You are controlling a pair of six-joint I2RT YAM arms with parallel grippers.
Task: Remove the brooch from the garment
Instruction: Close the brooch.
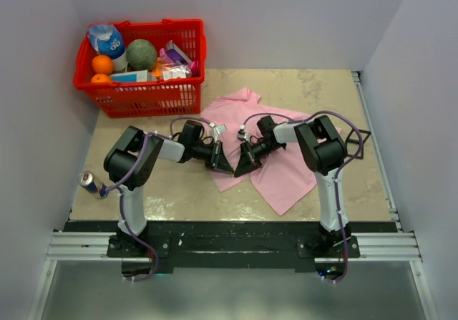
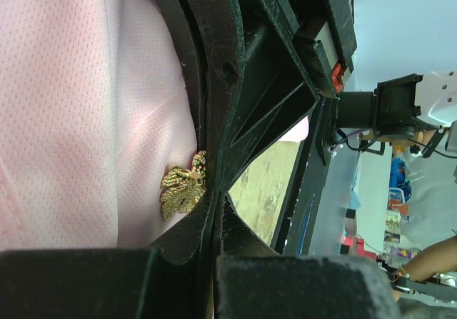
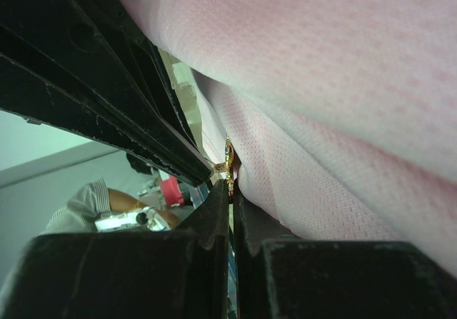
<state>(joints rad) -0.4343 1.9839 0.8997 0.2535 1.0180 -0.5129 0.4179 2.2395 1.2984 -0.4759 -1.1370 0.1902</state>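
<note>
The garment (image 1: 286, 170), a light pink T-shirt, lies crumpled on the table's right half. Both grippers meet tip to tip at its near-left edge, so the brooch is hidden in the top view. In the left wrist view the brooch (image 2: 180, 187) is a small gold leafy cluster on the pink cloth (image 2: 86, 119). My left gripper (image 2: 214, 194) is shut, its tips against the brooch's right edge. Seen edge-on in the right wrist view, the brooch (image 3: 228, 160) runs down between the shut tips of my right gripper (image 3: 232, 187). The left arm's fingers (image 3: 143, 119) pinch its gold stub from the upper left.
A red basket (image 1: 189, 55) with oranges, a melon and packets stands at the back left. A drink can (image 1: 91, 184) lies at the table's left edge by the left arm. A black wire frame (image 1: 359, 142) sits at the shirt's right side. Walls close in both sides.
</note>
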